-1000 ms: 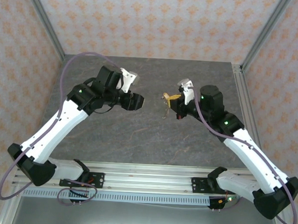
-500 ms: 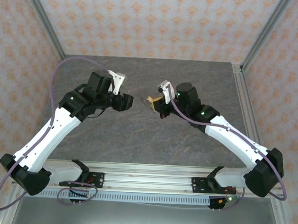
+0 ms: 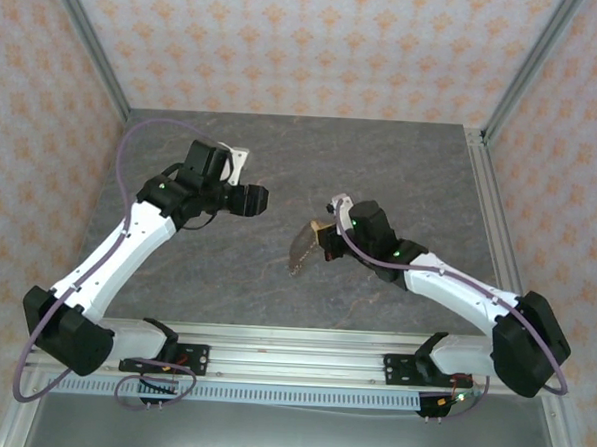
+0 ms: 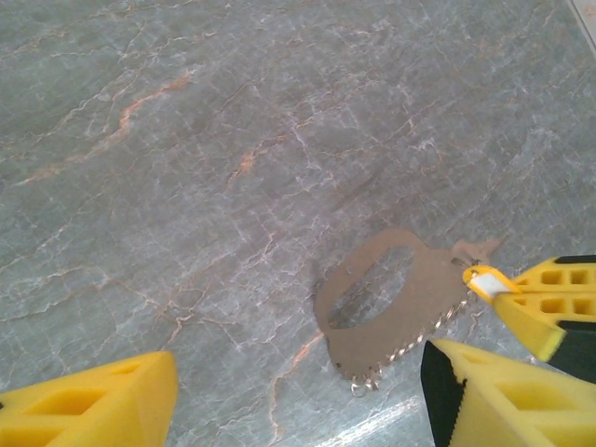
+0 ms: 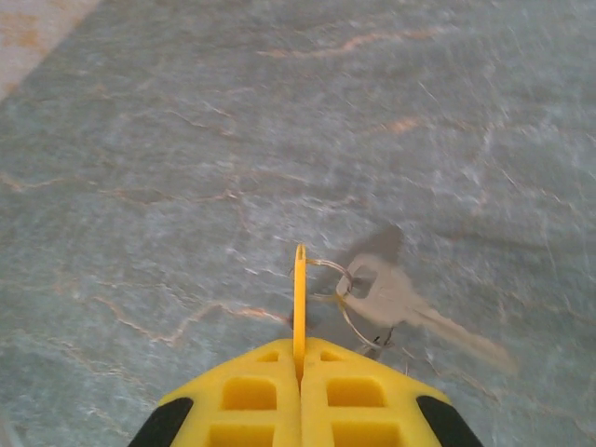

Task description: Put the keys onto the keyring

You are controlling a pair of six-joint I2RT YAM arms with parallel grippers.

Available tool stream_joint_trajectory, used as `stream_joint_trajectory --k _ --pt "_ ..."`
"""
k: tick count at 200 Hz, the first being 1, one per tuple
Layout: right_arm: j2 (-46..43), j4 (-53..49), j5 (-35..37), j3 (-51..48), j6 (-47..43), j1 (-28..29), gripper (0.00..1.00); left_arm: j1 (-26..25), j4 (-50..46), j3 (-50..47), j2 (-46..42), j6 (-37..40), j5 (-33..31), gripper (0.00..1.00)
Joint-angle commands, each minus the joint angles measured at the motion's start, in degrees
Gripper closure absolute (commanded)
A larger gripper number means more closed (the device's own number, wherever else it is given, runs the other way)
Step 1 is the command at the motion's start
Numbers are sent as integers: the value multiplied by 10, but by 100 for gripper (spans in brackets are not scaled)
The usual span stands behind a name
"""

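The right gripper (image 5: 300, 349), low over the grey marbled tabletop (image 3: 382, 158) a little right of centre, is clamped on a yellow key tag with a white label (image 5: 299, 289), seen edge-on between its yellow fingertips. A thin, pale grey-tan wire keyring (image 5: 328, 270) hangs from that tag to the gripper's left and near side. In the right wrist view it seems to pass through the hole of a blurred silvery key-shaped piece (image 5: 391, 300).

The left gripper (image 3: 258, 199) hangs well apart, farther back on the left, with its jaws spread wide and nothing between them.

Key and keyring are gathered in one grip, so the threading looks largely done. Blur hides whether the key is truly on the wire, so that is left to confirm.
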Motion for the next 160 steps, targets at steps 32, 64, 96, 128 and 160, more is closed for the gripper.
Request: stream_joint_trajectory --k 32,64,96,128,160 --pt "-34 1 140 -70 79 -44 100 2 38 22 36 -10 33 27" --pt "-31 17 149 -109 102 -90 100 2 39 24 53 -6 24 20" --pt "18 41 129 -98 99 -111 85 -3 56 -18 33 -13 -42 0" --pt "56 84 129 -106 115 -130 69 -5 84 -79 -11 -23 -124 0" --pt "23 81 157 -104 98 -135 48 -5 105 -132 -67 -38 -226 0"
